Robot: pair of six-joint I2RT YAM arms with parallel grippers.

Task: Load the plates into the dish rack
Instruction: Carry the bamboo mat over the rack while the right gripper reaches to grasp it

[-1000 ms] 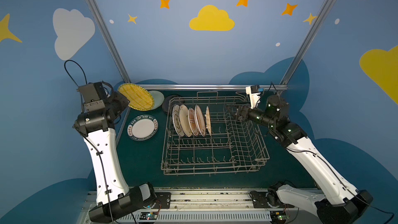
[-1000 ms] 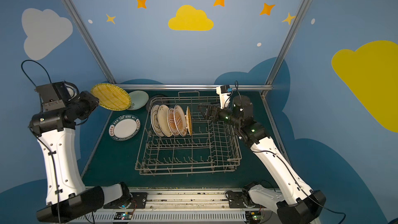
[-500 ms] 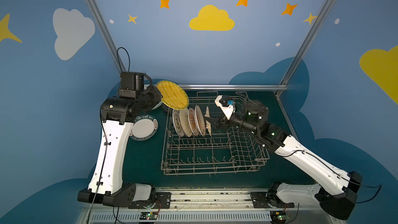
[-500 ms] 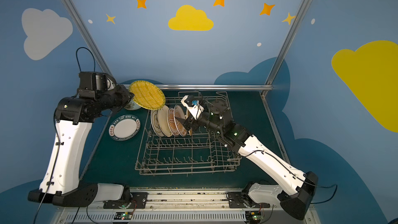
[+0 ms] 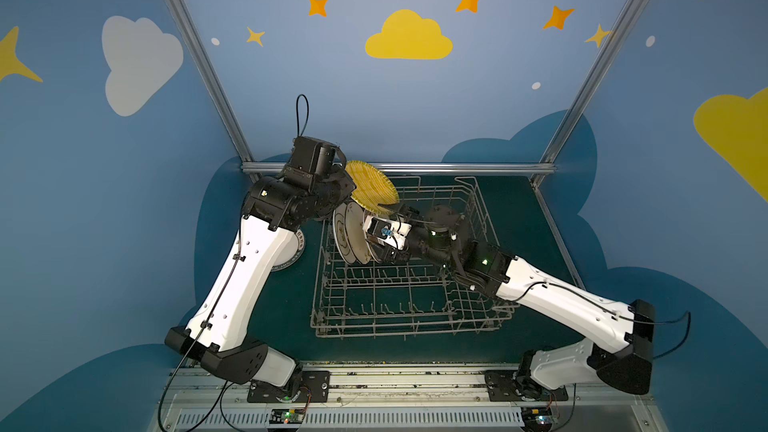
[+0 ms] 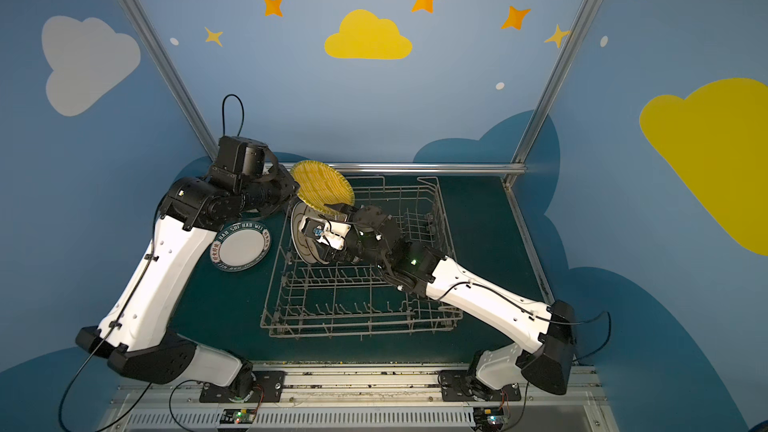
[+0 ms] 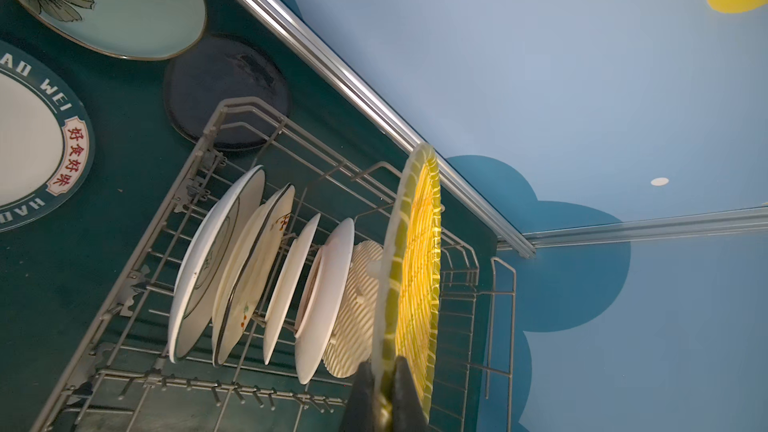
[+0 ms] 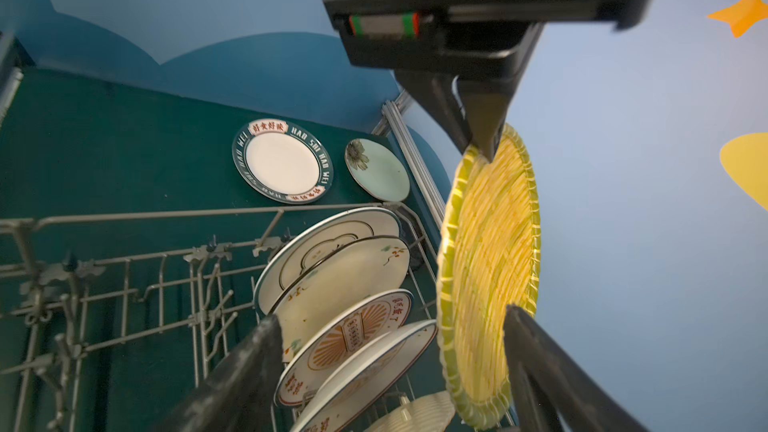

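My left pincer (image 7: pixel 380 388) clamped on yellow woven plate (image 7: pixel 415 263) over dish rack (image 5: pixel 407 317) near table's (image 5: pixel 519 218) far edge, my right pincer (image 8: pixel 390 317) spread wide around it, black plate (image 7: pixel 224 85) clear only in left wrist view

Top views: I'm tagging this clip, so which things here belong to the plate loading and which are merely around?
Job: yellow woven plate, pinched by left gripper; open right gripper; dish rack; racked plates; lettered-rim plate, green floral plate, black plate on the table.
Just around: metal frame rail; cloud decals.
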